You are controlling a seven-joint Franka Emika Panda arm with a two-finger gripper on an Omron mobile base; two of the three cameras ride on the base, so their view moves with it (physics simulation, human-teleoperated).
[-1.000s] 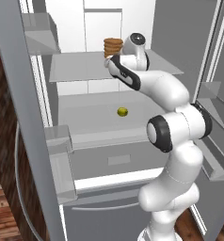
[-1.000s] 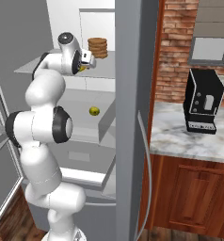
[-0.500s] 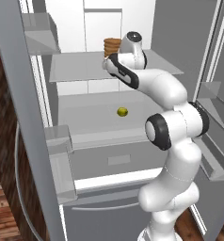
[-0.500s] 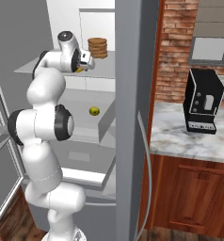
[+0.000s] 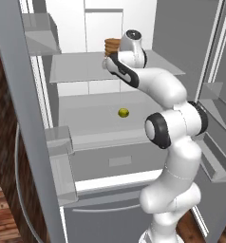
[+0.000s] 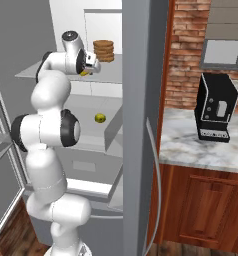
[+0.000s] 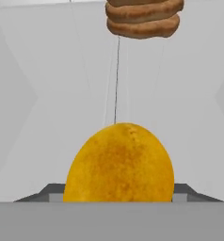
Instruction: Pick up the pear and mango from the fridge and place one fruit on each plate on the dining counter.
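grasp step: gripper (image 6: pixel 86 70) jaws narrowing around the round orange-yellow mango (image 7: pixel 118 164) on the fridge's upper glass shelf (image 5: pixel 77 71); firm hold unconfirmed. next: lift clear of the brown ridged disc stack (image 7: pixel 143 18).

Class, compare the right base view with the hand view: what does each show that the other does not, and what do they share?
Right base view alone: the pear on the lower fridge shelf, and a black coffee machine on the marble wall counter. Hand view alone: the mango's speckled skin close up between the hand's fingertips. Both: the stack of brown discs beyond the mango.
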